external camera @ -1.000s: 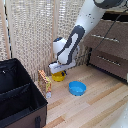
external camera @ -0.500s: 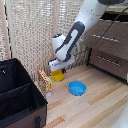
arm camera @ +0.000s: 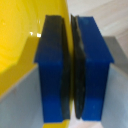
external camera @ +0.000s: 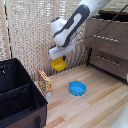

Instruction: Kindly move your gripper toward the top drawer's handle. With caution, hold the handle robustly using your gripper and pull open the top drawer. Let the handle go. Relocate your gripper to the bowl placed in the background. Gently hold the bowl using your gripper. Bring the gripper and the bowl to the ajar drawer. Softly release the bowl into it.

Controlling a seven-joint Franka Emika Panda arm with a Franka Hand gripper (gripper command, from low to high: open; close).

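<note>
My gripper (external camera: pixel 60 55), at the end of the white arm, is shut on the rim of the yellow bowl (external camera: pixel 59 64). The bowl hangs above the wooden surface in front of the wicker screen. In the wrist view the two blue fingertips (arm camera: pixel 52 65) are pressed nearly together, with the bowl (arm camera: pixel 20 40) beside them. At the exterior view's right, the top drawer (external camera: pixel 117 31) of the brown dresser stands pulled out. Its silver handle (external camera: pixel 106 38) is free and a dark opening shows above its front.
A blue bowl (external camera: pixel 77 88) sits on the wooden surface below and to the right of the held bowl. An orange box (external camera: pixel 45 80) leans beside a big black open case (external camera: pixel 17 95) at the exterior view's left. A lower drawer (external camera: pixel 108 60) is shut.
The gripper has risen a good way with the yellow bowl in it, so the bowl now hangs higher above the surface.
</note>
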